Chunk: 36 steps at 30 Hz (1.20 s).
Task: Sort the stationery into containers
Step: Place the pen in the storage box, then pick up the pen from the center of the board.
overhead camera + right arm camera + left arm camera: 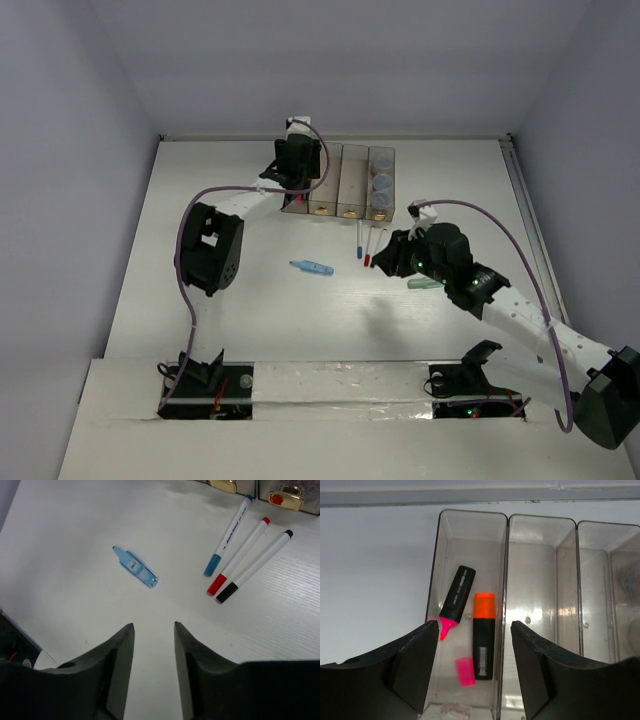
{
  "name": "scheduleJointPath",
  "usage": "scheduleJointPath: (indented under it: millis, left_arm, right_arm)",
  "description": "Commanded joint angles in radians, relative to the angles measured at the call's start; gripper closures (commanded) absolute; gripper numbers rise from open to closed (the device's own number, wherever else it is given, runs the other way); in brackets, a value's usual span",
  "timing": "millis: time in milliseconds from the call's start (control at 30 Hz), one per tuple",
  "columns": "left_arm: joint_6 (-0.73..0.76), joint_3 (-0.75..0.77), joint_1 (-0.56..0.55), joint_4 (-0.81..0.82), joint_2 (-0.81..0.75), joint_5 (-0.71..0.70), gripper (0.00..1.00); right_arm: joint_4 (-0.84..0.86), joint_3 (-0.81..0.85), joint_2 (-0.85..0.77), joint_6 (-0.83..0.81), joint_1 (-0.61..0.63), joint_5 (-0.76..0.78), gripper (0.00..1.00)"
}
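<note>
Reach favours the right gripper (154, 627), open and empty above the white table (60, 530), for the small light blue plastic marker (135, 567) lies near on its left, long axis nearly left-to-right, while the left gripper (473, 625), also open, hovers over the far translucent brownish-grey bins (470, 545).

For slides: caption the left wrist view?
Left jaws open over translucent rectangular plastic bin holding black-bodied orange highlighter, uncapped black-bodied pink highlighter, loose pink cap.

I see a white table (200, 310) boxed in by plain pale walls (330, 60) on three sides. Light soft and even, shadows faint.
</note>
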Motion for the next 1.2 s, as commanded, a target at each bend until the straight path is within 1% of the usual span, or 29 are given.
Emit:
scheduleJointPath:
  millis: [0,33,67,100,133,167,200,233,267,300,333,367,400,433,467,500,533,567,667,733,833,967,1000,1067,1167]
  left_arm:
    - [-0.086,-0.040,0.003,0.025,-0.165,0.031,0.43]
    - [-0.112,-0.055,0.003,0.026,-0.229,0.044,0.44]
    - [-0.138,-0.107,0.003,0.043,-0.263,0.068,0.45]
    - [-0.179,-0.145,-0.014,0.055,-0.301,0.073,0.46]
    - [-0.198,-0.184,-0.043,0.074,-0.377,0.077,0.48]
    - [-0.210,-0.272,-0.061,0.109,-0.415,0.084,0.49]
    - [-0.237,-0.319,-0.081,0.117,-0.453,0.084,0.50]
    - [-0.253,-0.363,-0.131,0.129,-0.531,0.058,0.53]
    - [-0.264,-0.470,-0.159,0.164,-0.574,0.045,0.53]
    - [-0.285,-0.529,-0.185,0.183,-0.619,0.033,0.54]
    - [-0.297,-0.581,-0.210,0.200,-0.709,0.003,0.54]
    - [-0.311,-0.683,-0.253,0.223,-0.750,-0.010,0.55]
    - [-0.331,-0.736,-0.264,0.232,-0.795,-0.013,0.56]
    - [-0.365,-0.782,-0.274,0.241,-0.876,-0.010,0.58]
    - [-0.383,-0.863,-0.284,0.241,-0.912,-0.008,0.59]
    - [-0.399,-0.902,-0.304,0.240,-0.950,-0.008,0.60]
    - [-0.409,-0.934,-0.304,0.238,-1.017,-0.004,0.60]
    - [-0.428,-0.987,-0.317,0.220,-1.047,-0.004,0.60]
    - [-0.451,-1.064,-0.336,0.188,-1.163,0.018,0.61]
    - [-0.463,-1.106,-0.345,0.162,-1.237,0.028,0.61]
    - [-0.471,-1.141,-0.354,0.142,-1.306,0.042,0.60]
    - [-0.472,-1.178,-0.354,0.108,-1.358,0.061,0.60]
    - [-0.466,-1.181,-0.354,0.103,-1.367,0.061,0.60]
    - [-0.459,-1.192,-0.354,0.091,-1.384,0.056,0.60]
    - [-0.446,-1.196,-0.354,0.083,-1.392,0.056,0.60]
  right_arm:
    - [-0.030,0.048,0.009,-0.006,-0.001,0.021,0.62]
    - [-0.030,0.047,0.023,-0.003,-0.001,0.027,0.70]
    - [-0.031,0.047,0.032,0.003,-0.001,0.038,0.79]
    - [-0.043,0.054,0.045,0.010,-0.001,0.073,0.85]
    - [-0.048,0.058,0.060,0.014,-0.001,0.095,0.87]
    - [-0.054,0.059,0.092,0.028,-0.001,0.116,0.92]
    - [-0.060,0.065,0.111,0.034,-0.001,0.192,0.98]
    - [-0.065,0.083,0.132,0.040,-0.001,0.217,0.98]
    - [-0.069,0.094,0.185,0.049,-0.001,0.251,0.97]
    - [-0.071,0.104,0.216,0.068,-0.001,0.314,0.85]
    - [-0.069,0.126,0.248,0.068,-0.001,0.336,0.75]
    - [-0.069,0.145,0.284,0.065,-0.001,0.354,0.68]
    - [-0.085,0.166,0.358,0.066,-0.001,0.395,0.60]
    - [-0.083,0.183,0.396,0.065,-0.010,0.408,0.57]
    - [-0.076,0.214,0.429,0.063,-0.010,0.411,0.57]
    - [-0.062,0.229,0.491,0.065,-0.021,0.411,0.57]
    - [-0.051,0.240,0.515,0.066,-0.021,0.422,0.57]
    - [-0.030,0.261,0.538,0.069,-0.035,0.429,0.57]
    - [-0.022,0.300,0.632,0.068,-0.044,0.442,0.57]
    - [-0.031,0.352,0.698,0.066,-0.053,0.460,0.57]
    - [-0.037,0.378,0.747,0.074,-0.053,0.488,0.58]
    - [-0.054,0.409,0.816,0.088,-0.053,0.511,0.61]
    - [-0.053,0.412,0.828,0.094,-0.053,0.511,0.64]
    - [-0.051,0.417,0.848,0.100,-0.053,0.494,0.66]
    - [-0.034,0.401,0.881,0.108,-0.053,0.479,0.77]
